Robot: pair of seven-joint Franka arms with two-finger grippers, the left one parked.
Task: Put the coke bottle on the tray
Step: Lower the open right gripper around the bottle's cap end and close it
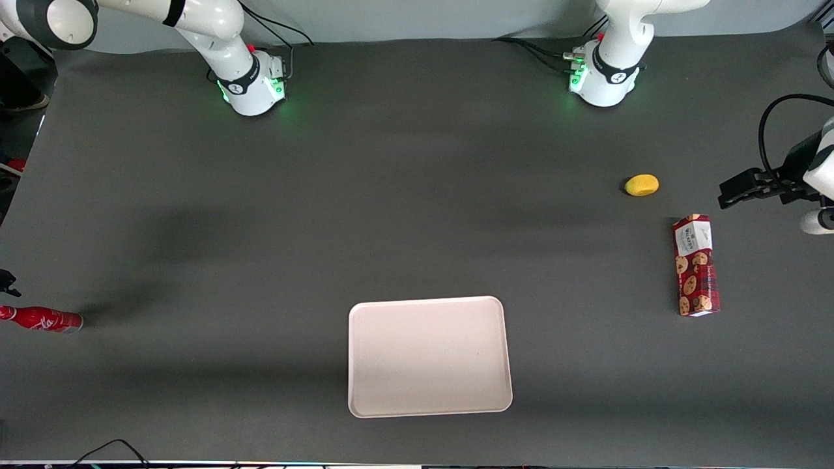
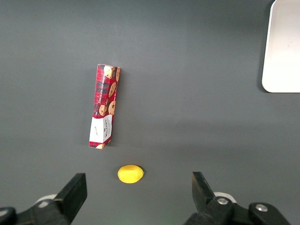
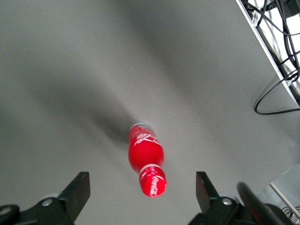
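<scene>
My claw (image 3: pixel 140 192) hangs spread wide above the bottle (image 3: pixel 146 159), not touching it. The bottle is slim and red, with white script, a red cap and a silvery base, standing at my end of the table (image 1: pixel 260 195), well apart from the tray (image 1: pixel 428 355).

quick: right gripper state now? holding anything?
Gripper: open, holding nothing, above the coke bottle, which stands on the table at the working arm's end, apart from the tray.
</scene>
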